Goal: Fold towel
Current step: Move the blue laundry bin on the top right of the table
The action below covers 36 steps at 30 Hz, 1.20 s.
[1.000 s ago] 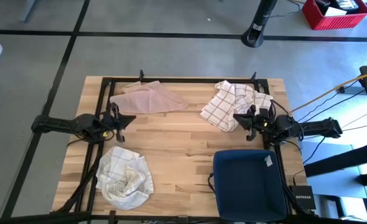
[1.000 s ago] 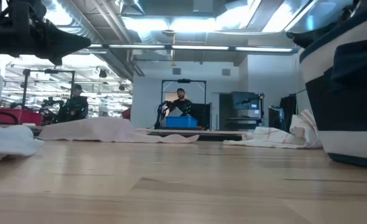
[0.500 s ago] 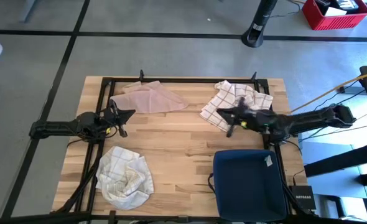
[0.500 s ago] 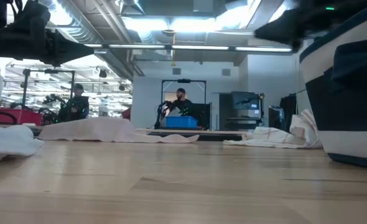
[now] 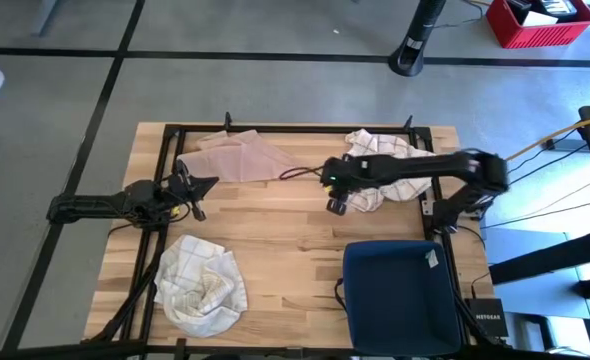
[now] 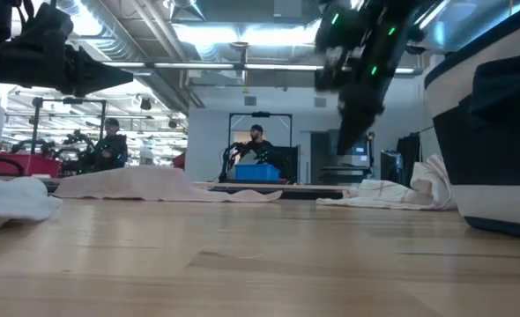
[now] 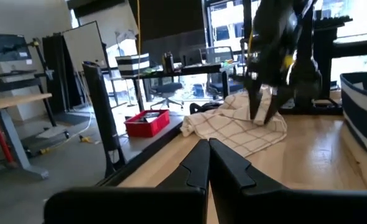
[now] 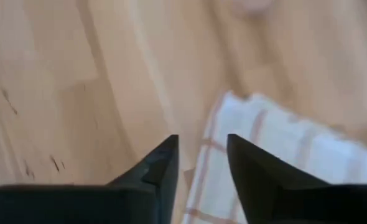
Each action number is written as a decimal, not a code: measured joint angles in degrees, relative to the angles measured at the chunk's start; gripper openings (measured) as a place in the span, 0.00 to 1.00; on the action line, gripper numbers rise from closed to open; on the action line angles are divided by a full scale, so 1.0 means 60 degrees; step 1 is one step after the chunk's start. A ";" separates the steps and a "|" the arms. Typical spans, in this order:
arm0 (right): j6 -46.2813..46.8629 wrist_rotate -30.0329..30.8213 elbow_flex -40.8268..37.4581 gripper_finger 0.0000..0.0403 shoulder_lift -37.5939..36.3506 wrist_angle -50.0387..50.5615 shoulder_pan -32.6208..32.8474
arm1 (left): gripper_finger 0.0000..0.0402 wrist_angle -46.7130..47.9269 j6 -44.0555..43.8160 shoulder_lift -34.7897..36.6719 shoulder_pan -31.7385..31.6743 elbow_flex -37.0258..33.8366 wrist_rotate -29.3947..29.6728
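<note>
A white towel with a dark check [image 5: 387, 158] lies crumpled at the table's far right; it also shows in the low view [image 6: 390, 192] and the left wrist view [image 7: 236, 124]. My right gripper [image 5: 335, 202] is open and points down, hovering over that towel's left edge [image 8: 277, 149], well above the table [image 6: 346, 132]. My left gripper [image 5: 201, 184] is shut [image 7: 206, 148] and waits at the table's left, holding nothing.
A pinkish towel [image 5: 237, 157] lies at the far left-middle. Another checked towel [image 5: 203, 285] is heaped at the near left. A dark blue basket [image 5: 400, 295] stands at the near right. Bare wood lies across the table's middle. People sit in the room beyond.
My right arm has stretched out from the table's right edge toward the middle, swinging its gripper leftward over the checked towel and tipping it to point down at the towel's left edge. The towels have stayed where they were.
</note>
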State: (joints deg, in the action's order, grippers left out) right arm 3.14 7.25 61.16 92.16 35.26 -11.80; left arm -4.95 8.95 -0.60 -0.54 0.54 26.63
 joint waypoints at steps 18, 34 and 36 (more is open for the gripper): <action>0.0073 0.0479 0.0060 0.35 0.2188 -0.0237 -0.0836 | 0.00 0.0196 -0.1195 -0.0489 0.0095 0.0001 -0.0120; -0.0812 0.0800 0.3301 0.01 0.2197 -0.0950 0.0773 | 0.00 -0.1627 0.1142 -0.0491 0.0346 0.0939 -0.0114; -0.0913 0.0681 0.4086 0.01 0.2185 -0.0975 0.1112 | 0.00 -0.1643 0.1625 -0.0509 0.0346 0.1357 -0.0122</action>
State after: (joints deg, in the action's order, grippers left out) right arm -2.33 11.34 85.67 105.26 29.41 -5.12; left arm -14.80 18.70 -3.65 1.54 8.68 25.90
